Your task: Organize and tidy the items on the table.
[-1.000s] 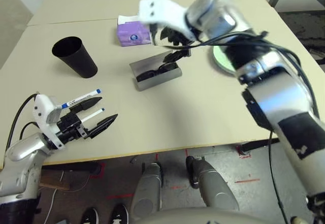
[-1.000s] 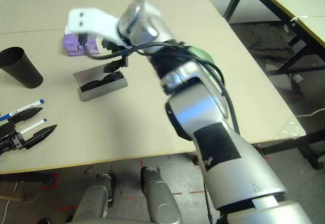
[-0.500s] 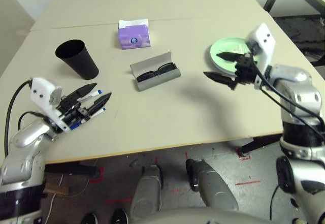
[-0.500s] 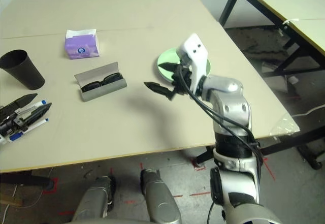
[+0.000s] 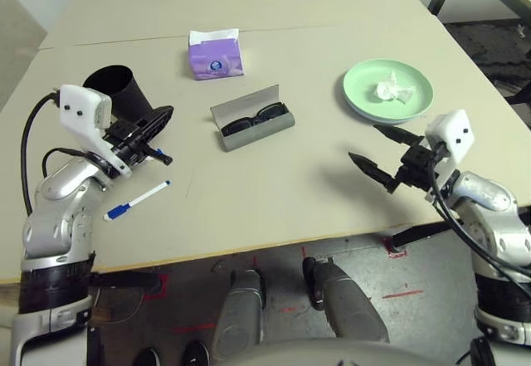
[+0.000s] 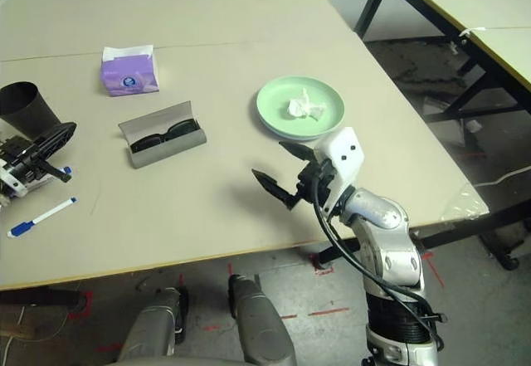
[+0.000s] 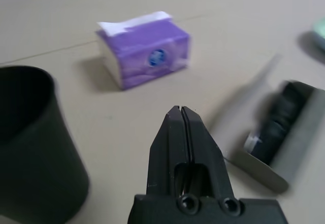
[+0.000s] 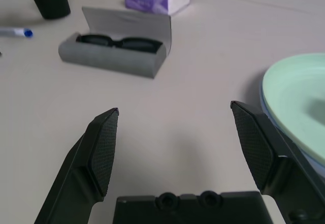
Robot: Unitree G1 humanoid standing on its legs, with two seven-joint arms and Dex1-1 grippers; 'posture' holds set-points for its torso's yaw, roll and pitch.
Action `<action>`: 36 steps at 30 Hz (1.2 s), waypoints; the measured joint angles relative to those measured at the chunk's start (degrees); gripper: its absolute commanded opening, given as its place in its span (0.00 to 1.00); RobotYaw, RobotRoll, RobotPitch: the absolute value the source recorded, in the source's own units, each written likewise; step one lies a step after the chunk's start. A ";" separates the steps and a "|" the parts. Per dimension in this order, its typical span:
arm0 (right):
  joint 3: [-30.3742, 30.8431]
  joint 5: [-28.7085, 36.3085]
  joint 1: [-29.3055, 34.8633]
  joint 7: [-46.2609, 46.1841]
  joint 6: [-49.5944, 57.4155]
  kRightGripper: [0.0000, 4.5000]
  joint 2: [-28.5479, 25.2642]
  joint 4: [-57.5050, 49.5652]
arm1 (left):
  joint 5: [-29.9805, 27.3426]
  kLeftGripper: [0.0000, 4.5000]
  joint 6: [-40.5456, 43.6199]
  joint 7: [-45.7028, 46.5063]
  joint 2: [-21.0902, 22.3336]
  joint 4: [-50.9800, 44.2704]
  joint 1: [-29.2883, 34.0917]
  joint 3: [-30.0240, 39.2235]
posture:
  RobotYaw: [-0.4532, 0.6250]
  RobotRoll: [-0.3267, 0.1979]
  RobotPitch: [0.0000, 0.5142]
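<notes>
My left gripper (image 5: 164,117) is shut beside the black cup (image 5: 112,84), and in its wrist view the fingers (image 7: 181,113) meet with nothing between the tips. A marker's blue cap (image 5: 157,152) pokes out just under it; the rest is hidden. A second marker (image 5: 138,199) lies nearer the front edge. The black sunglasses (image 5: 251,122) rest in the open grey case (image 5: 267,129) at mid-table. The crumpled tissue (image 5: 392,90) sits on the green plate (image 5: 362,102), which has a light blue rim under it. My right gripper (image 5: 365,143) hovers open and empty, in front of the plate.
A purple tissue pack (image 5: 214,55) stands behind the case, just before the table's seam (image 5: 332,27). The table's front edge (image 5: 274,241) runs under both arms. Another table's black legs (image 6: 377,5) stand to the far right.
My left gripper shut and moved up beside the cup. The right arm swung back from above the case to the front right, still open. The camera barely shifted.
</notes>
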 measured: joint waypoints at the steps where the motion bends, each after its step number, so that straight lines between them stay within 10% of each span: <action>1: 0.03 0.33 0.14 0.36 -1.02 1.00 -0.37 0.30 | 0.46 0.01 -0.02 0.56 -0.21 0.83 -1.03 -0.37 | 0.28 0.62 0.49; 36: 7.01 2.28 -0.56 0.02 -6.68 1.00 -6.22 1.62 | 9.14 0.01 -10.17 -2.61 -8.59 22.19 -16.04 -9.79 | 0.22 0.62 0.47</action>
